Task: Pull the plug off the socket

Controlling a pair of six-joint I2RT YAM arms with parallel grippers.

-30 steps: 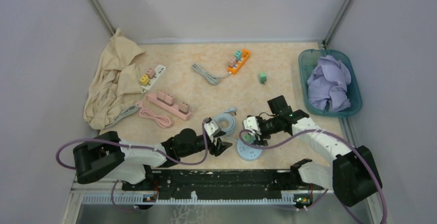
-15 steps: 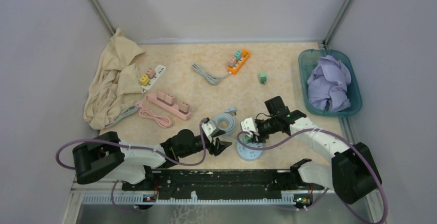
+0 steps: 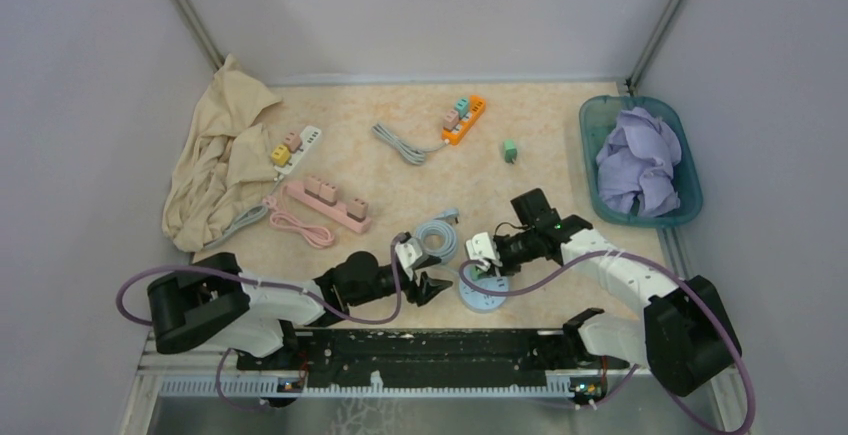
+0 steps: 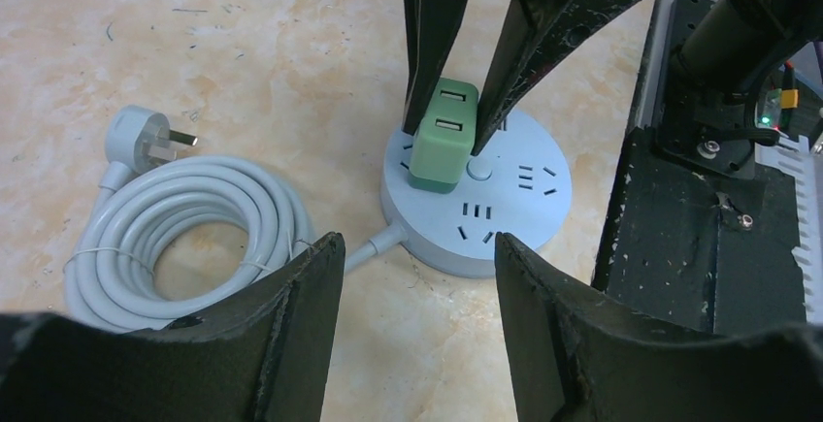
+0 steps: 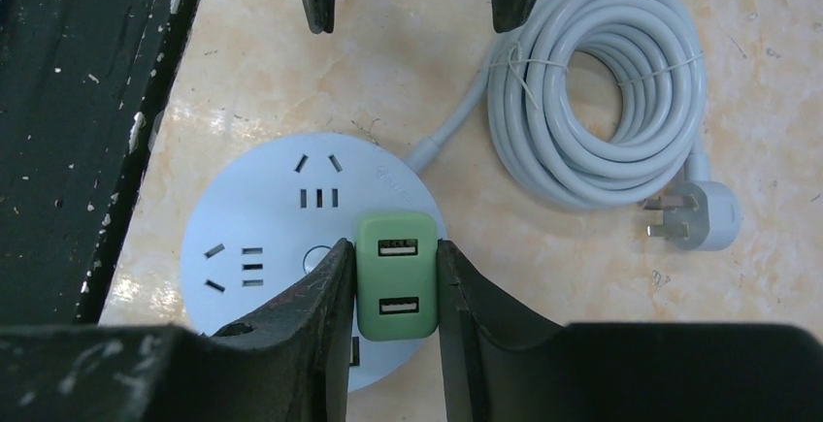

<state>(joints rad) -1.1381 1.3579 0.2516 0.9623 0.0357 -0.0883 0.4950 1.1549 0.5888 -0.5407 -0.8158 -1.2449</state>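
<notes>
While the right claw (image 3: 484,254) pinches the green plug (image 5: 396,291), the left claw (image 3: 420,271) stands spread beside the socket (image 5: 262,209). Near tabletop (image 3: 560,155) edge seemingly close.

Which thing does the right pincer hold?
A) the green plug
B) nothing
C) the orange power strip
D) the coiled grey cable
A: the right pincer is closed on both sides of the green plug, which sits in the round socket.
</notes>
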